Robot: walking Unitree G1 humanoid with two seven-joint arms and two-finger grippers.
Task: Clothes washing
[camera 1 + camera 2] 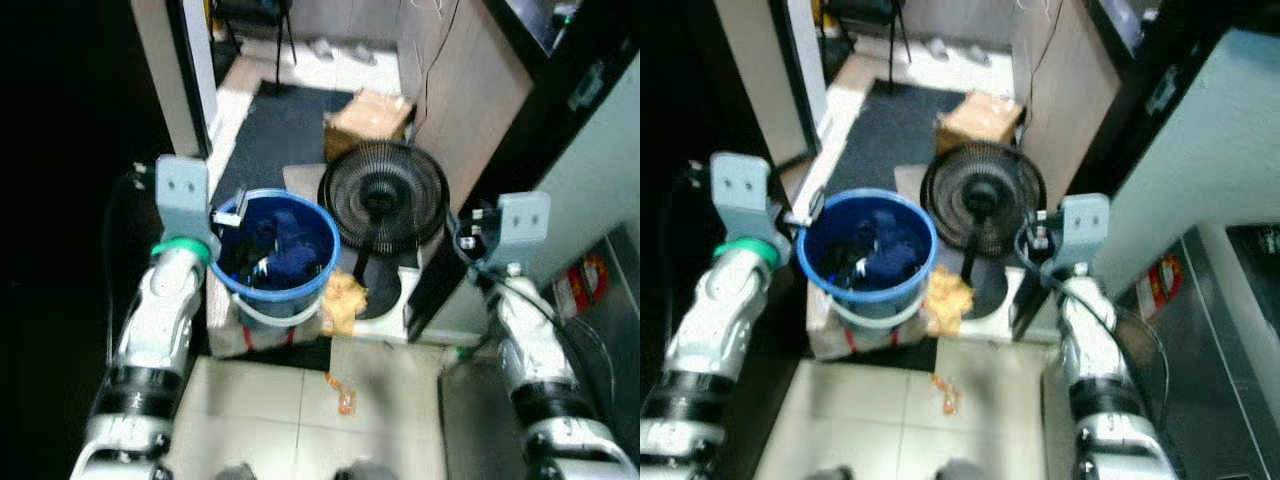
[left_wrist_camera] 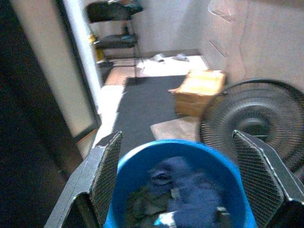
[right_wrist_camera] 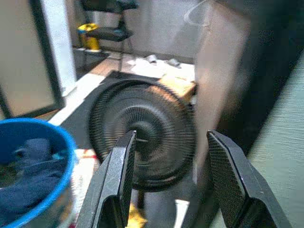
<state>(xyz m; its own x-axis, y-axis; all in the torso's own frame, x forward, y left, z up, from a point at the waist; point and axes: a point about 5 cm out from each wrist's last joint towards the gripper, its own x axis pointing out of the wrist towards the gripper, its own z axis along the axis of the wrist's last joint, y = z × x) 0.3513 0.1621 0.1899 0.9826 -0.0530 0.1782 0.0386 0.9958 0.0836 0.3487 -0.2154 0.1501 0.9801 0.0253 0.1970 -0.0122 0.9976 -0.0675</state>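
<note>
A black fan point(image 1: 383, 200) stands just beside the blue bucket point(image 1: 277, 290), which holds dark blue clothes point(image 1: 285, 250) (heaped loosely). The left gripper point(image 2: 178, 178) hovers spread short of the bucket; the right gripper point(image 3: 171, 175), spread, faces the fan.

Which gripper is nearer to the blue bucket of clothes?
Left. The left gripper hangs open short of the blue bucket and higher than it; the right gripper, also open, is short of the black fan, to the bucket's right.
</note>
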